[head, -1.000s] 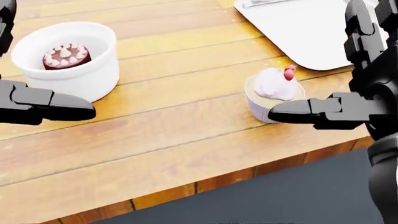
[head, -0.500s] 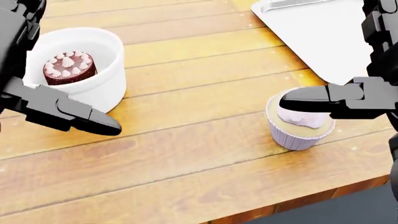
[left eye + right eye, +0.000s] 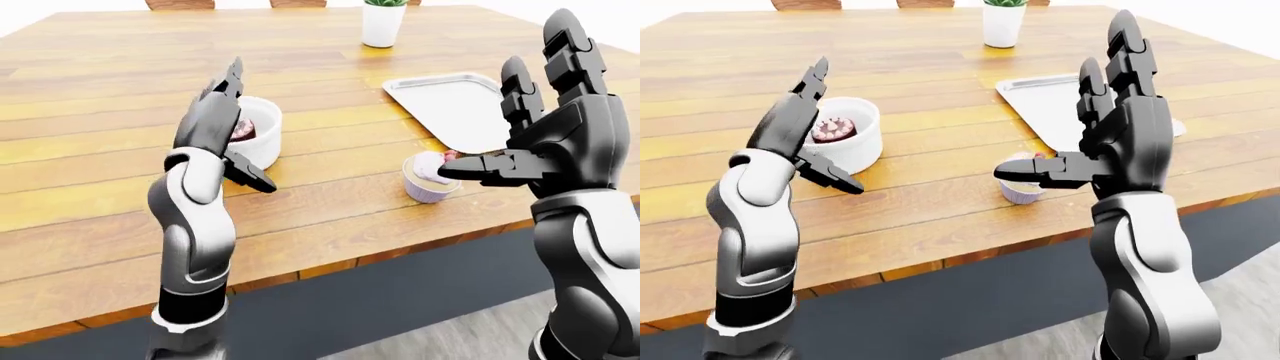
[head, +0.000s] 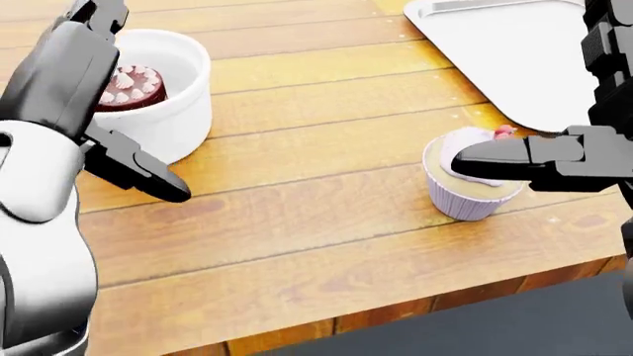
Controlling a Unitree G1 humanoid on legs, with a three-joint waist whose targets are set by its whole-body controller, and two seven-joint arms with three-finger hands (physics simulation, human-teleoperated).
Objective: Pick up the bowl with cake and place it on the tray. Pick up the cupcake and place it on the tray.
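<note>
White and round, the ceramic bowl with a small chocolate cake inside stands on the plank-wood table, well apart from the pale rectangular tray that lies toward the right of the left-eye view. The pink-frosted cupcake in a lilac paper cup sits near the table's edge, just beside the tray's nearest corner.

Over the last second the head view has shifted, so the camera has moved, and the left arm has come further into it. The left robot hand now rises beside the bowl, fingers spread and pointing up, its thumb jutting out low beside the bowl wall; it grips nothing. The right robot hand is likewise open, fingers upright, its thumb lying across the cupcake's frosting in the head view, though whether it touches cannot be told.

Neither item has been lifted. Judging from this, both hands are only lining up, and both placements remain to be done.
</note>
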